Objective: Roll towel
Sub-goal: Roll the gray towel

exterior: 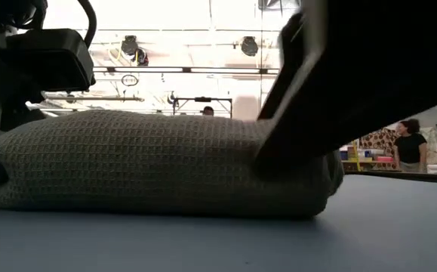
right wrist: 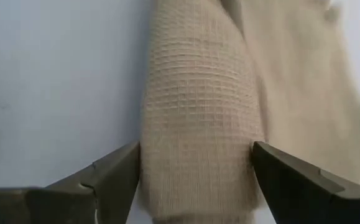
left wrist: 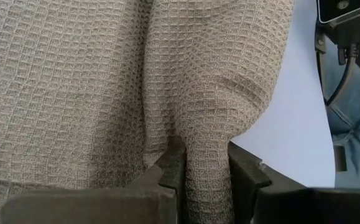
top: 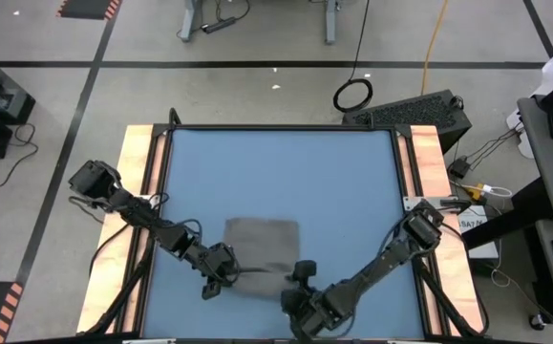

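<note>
Left hand (left wrist: 201, 171) pinches the towel (top: 262, 244) roll's end; right hand (right wrist: 195, 165) straddles it, unclosed: advance both evenly to keep the roll tight.

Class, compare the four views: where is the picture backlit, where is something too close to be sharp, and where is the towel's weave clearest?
Low view: bright ceiling lights behind leave the towel dim, and a dark arm near the lens is a shapeless blur. Left wrist view: weave crisp, the left claw pinching a fold. Right wrist view: the far part of the towel is soft, the right claw straddling the roll. High view: even light on the blue table.
</note>
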You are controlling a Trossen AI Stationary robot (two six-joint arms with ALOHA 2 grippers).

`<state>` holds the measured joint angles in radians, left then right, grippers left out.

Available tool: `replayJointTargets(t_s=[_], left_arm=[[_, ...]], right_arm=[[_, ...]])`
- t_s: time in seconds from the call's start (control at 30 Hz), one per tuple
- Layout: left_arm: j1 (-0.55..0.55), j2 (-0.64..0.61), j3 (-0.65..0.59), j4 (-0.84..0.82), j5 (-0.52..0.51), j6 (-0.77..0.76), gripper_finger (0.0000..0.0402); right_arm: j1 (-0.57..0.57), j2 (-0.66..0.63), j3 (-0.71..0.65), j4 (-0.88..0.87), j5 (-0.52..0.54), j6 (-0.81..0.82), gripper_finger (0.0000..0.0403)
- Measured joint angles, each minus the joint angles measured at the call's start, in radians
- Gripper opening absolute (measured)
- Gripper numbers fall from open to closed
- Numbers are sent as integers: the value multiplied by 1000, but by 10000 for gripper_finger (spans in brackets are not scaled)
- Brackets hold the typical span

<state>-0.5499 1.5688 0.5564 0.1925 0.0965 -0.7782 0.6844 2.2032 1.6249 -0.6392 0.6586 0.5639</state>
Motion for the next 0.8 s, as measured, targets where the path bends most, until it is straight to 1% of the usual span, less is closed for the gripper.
replayJointTargets(t_s=[0.13,0.23,0.3,0.4,0.57,0.67,0.8], left_arm=[[1,0,0,1,1,5,77],[1,0,0,2,1,5,79],[1,0,0,3,1,9,80],[0,0,0,2,-4,25,81],[-5,1,0,25,-51,55,86],[-13,1,0,33,-72,90,108],[-16,-15,0,32,-73,134,159]], right_arm=[[-51,3,0,-6,-116,106,287],[-79,6,0,-18,-195,170,271],[-98,16,1,-19,-271,204,257],[-118,31,5,-7,-380,209,242],[-144,47,6,-1,-485,203,222],[-169,38,5,-1,-574,205,194],[-194,21,4,23,-689,162,133]])
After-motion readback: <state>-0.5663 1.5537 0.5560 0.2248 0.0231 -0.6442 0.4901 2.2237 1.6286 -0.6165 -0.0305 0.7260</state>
